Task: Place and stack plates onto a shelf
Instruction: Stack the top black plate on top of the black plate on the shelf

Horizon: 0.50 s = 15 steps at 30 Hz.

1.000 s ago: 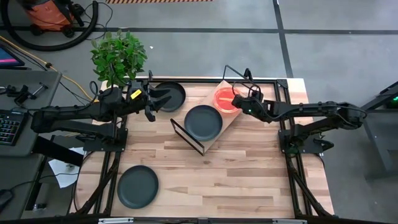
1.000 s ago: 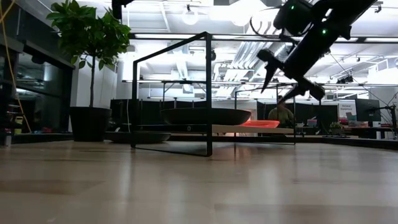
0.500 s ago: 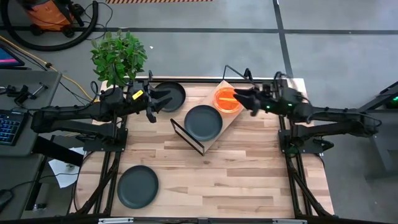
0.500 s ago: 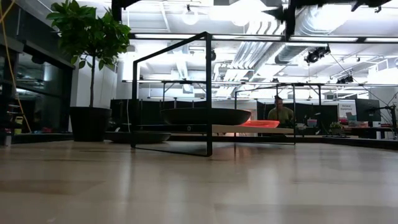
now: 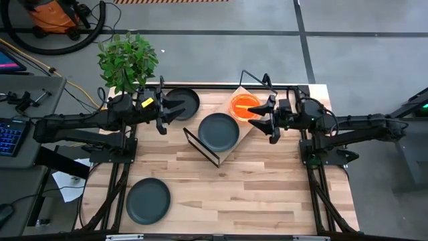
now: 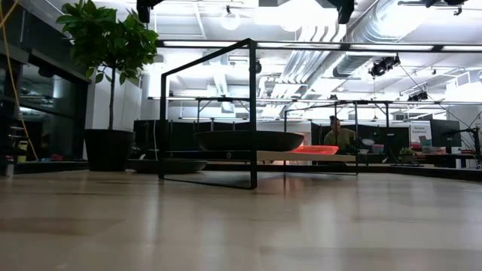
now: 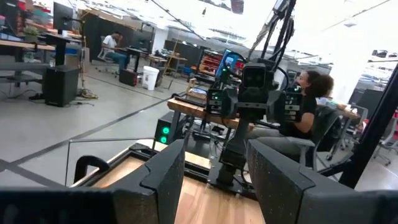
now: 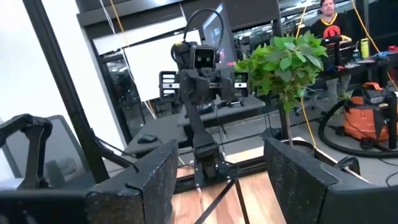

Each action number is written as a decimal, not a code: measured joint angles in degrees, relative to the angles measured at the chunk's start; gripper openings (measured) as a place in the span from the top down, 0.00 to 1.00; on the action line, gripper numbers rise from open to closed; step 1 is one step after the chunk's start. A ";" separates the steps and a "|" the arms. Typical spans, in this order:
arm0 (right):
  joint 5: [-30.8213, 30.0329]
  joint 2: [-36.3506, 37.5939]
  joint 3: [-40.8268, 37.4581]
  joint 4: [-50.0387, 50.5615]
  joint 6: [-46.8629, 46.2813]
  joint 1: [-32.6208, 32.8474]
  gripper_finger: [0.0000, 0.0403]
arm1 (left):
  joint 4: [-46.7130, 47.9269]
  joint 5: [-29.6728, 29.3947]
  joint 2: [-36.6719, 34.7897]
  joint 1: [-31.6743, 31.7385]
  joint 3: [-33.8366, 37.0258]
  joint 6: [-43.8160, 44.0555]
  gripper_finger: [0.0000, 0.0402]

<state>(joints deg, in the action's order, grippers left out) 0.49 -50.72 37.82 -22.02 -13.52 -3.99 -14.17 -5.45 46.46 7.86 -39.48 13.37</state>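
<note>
On the table (image 5: pixel 234 181), the shelf (image 5: pixel 225 142) holds orange plates (image 5: pixel 242 107) just beside the released right gripper (image 5: pixel 267 118); left gripper (image 5: pixel 162 109) gapes too.

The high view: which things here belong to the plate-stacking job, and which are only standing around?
Job: shelf; orange plates and grey plate on it; grey plates on the table; open left gripper; open right gripper.

Bystanders: potted plant; vacuum; keyboard.
</note>
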 joint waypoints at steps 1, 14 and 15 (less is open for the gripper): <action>0.00 -0.02 0.00 0.02 -0.54 -0.02 0.45 | 0.02 0.00 -0.02 -0.02 0.00 -0.02 0.60; -2.72 0.08 0.00 -0.07 -2.06 -0.13 0.45 | 14.25 -6.48 6.80 6.69 -10.76 0.41 0.61; -3.15 0.09 0.00 -0.10 -2.08 -0.13 0.45 | 20.50 -5.74 8.50 8.36 -13.62 1.03 0.62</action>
<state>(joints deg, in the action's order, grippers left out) -2.66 -50.63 37.82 -22.12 -15.59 -4.12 6.33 -11.20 54.96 16.22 -53.10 14.39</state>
